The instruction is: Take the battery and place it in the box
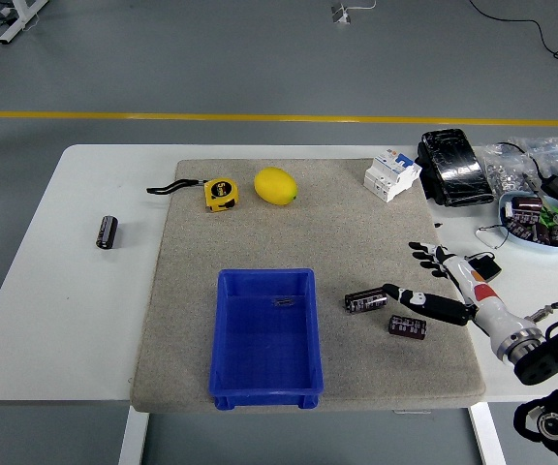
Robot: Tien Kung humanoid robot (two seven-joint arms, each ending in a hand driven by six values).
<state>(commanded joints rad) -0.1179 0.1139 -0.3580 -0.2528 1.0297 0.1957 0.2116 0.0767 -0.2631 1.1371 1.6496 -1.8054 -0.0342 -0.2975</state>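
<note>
Your right hand (434,281) lies fingers spread beside the battery (366,300), nothing held; pickup and the box (265,334) remain.

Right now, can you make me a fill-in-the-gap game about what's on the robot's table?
1. The box on the mat is coloured ____.
2. The fruit beside the tape measure is a ____.
3. The right hand reaches toward a battery with its fingers ____.
4. Another battery lies off the mat on the table's ____ side.

Missing words: blue; lemon; open; left
</note>
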